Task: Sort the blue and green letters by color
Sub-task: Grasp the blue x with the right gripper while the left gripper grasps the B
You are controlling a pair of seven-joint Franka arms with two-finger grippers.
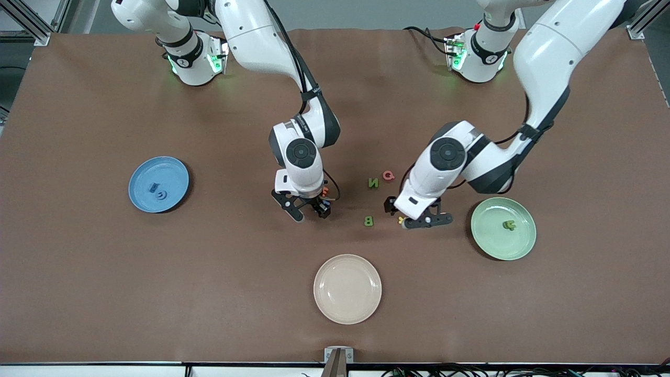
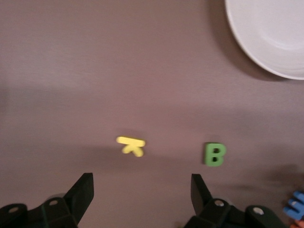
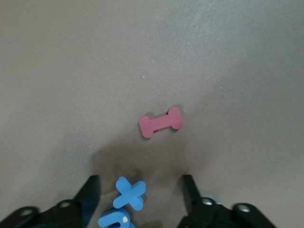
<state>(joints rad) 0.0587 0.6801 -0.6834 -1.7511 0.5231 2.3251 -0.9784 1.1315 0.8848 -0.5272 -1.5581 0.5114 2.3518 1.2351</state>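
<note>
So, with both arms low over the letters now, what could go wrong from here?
1. The right gripper stands with open jaws around a blue X that touches a second blue letter; it may pinch or drag both.
2. The left gripper has a yellow letter on the table below its open jaws, while the green B lies just outside them; it may take the wrong colour.

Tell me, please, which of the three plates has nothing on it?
The cream plate, nearest the front camera; the blue plate and the green plate each carry letters.
</note>
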